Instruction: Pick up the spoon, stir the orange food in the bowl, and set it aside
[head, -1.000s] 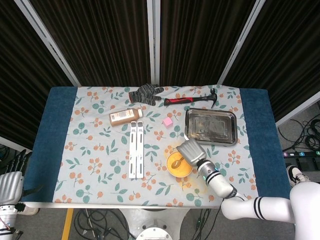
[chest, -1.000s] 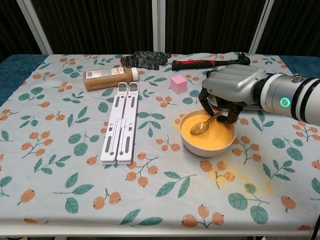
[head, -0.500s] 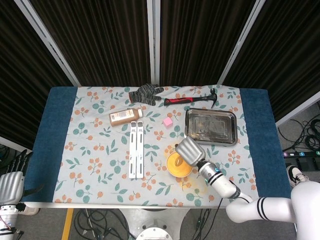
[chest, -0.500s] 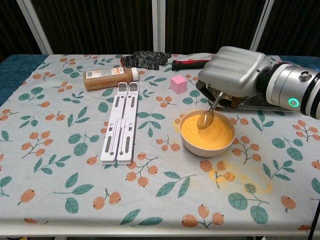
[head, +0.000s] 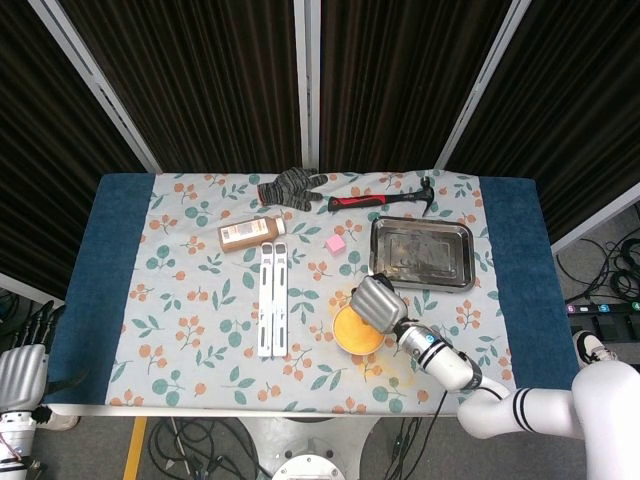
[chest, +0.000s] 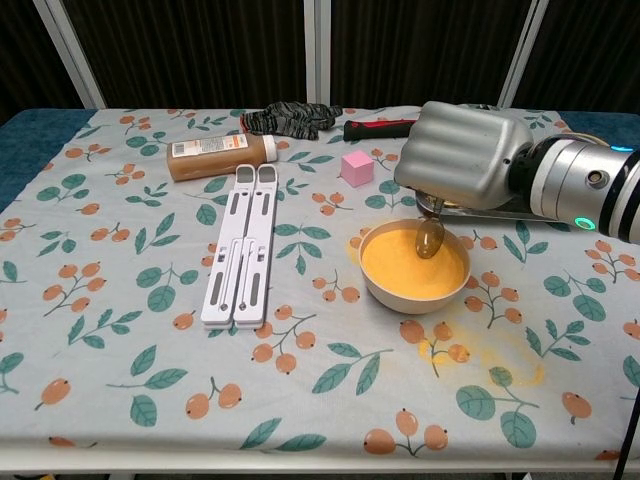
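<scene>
Dark ribbed curtains back a counter (head: 110, 290) under a floral cloth. Right robot hand (chest: 462, 156) hangs over the white bowl (chest: 400, 290) of orange food (chest: 410, 270), fingers folded down around a spoon (chest: 430, 237) held steeply, its coated tip just above the bowl's far side. Orange spill (chest: 480, 350) stains the cloth just right of the bowl. Steel tray (head: 421, 252) behind; pink cube (chest: 356, 167), white folding stand (chest: 240, 243), brown bottle (chest: 218, 155), glove (chest: 292, 118) and red-handled hammer (head: 385, 199) further off. Left robot hand (head: 18, 372) barely visible at the corner, grip unreadable.
</scene>
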